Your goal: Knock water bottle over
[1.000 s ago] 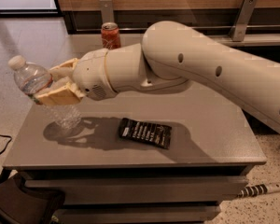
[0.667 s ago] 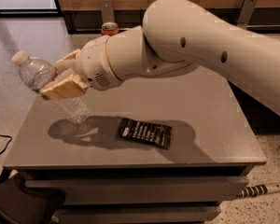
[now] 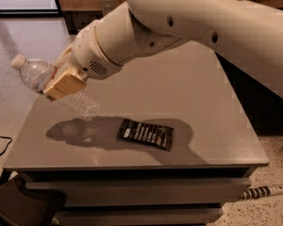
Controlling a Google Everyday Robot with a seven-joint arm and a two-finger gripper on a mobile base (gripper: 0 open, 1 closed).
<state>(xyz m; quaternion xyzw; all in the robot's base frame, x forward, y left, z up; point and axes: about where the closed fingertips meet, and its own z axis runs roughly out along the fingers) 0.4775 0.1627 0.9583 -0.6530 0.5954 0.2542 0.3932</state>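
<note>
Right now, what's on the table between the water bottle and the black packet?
Just bare tabletop with a shadow up to the black packet, in the camera view. The hand clamps the tilted water bottle above the tabletop's left side.

Item: clear ribbed plastic water bottle (image 3: pixel 36 74), white cap
Pose: tilted, cap up-left, off the counter (image 3: pixel 207 126)
Hold: gripper (image 3: pixel 60 82) clamped round its middle
</note>
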